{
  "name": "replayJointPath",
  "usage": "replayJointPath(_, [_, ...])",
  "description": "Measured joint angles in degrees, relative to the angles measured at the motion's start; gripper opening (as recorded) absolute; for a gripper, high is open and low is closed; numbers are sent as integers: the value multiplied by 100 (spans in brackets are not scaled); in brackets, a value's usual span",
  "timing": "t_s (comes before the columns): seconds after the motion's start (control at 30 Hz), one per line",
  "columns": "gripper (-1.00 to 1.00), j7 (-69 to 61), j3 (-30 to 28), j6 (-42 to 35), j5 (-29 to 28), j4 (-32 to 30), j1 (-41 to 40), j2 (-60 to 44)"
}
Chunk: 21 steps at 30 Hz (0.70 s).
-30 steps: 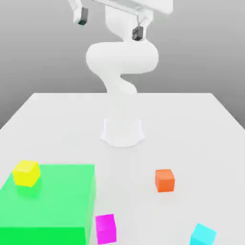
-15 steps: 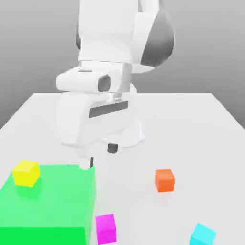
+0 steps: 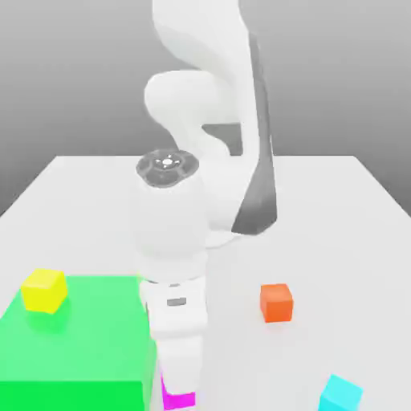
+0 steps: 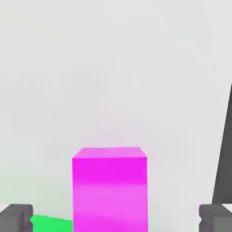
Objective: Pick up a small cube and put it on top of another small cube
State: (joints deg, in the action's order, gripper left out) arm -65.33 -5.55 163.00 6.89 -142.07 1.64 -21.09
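Note:
The small magenta cube (image 4: 110, 190) stands on the white table, between the two dark fingertips (image 4: 16, 217) of my gripper (image 4: 116, 218). The jaws stand wide apart, one on each side of the cube, with a clear gap to both faces. In the exterior view my white hand (image 3: 178, 321) points straight down at the table's near edge and covers most of the magenta cube (image 3: 178, 399). A yellow cube (image 3: 44, 290) sits on top of the big green block (image 3: 88, 337). An orange cube (image 3: 276, 303) lies on the table toward the exterior view's right.
The big green block rises right beside the magenta cube on the exterior view's left. A cyan cube (image 3: 341, 394) lies at the near right corner. The arm's base and upper links stand behind my hand at the table's middle.
The arm has swung from high at the back down to the near edge, and the hand now stands over the magenta cube. The jaws stayed open. No cube has moved.

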Motion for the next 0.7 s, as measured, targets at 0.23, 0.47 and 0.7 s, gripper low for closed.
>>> replayJointPath(0.23, [-100,-60,101,242,61,65,-86,-323])
replayJointPath(0.47, [-100,120,-108,-469,-198,-106,76,606])
replayJointPath(0.7, [-100,1579,-680,-1016,-884,82,74,1466])
